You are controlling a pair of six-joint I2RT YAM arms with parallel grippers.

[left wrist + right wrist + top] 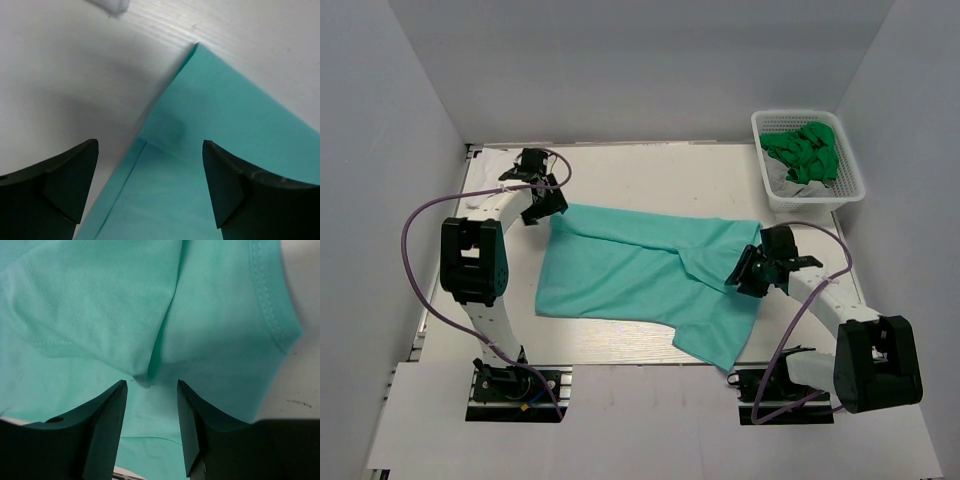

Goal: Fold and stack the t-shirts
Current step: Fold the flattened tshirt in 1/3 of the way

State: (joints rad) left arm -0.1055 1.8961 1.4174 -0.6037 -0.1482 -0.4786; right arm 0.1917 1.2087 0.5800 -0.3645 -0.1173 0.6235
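A light teal t-shirt [640, 275] lies spread on the white table [650, 170], with a fold ridge near its right side and a flap hanging toward the near edge. My left gripper [542, 205] is open and empty, hovering at the shirt's far left corner [196, 47]. My right gripper [745, 270] is open over the shirt's right part, its jaws standing either side of a crease [155, 360], beside a hemmed sleeve edge [270, 305]. A bright green t-shirt [805, 150] and a grey-white one [790, 182] lie bunched in the basket.
A white mesh basket [850, 165] stands at the far right corner of the table. Grey walls enclose the table on three sides. Purple cables loop off both arms. Bare table lies behind and left of the shirt.
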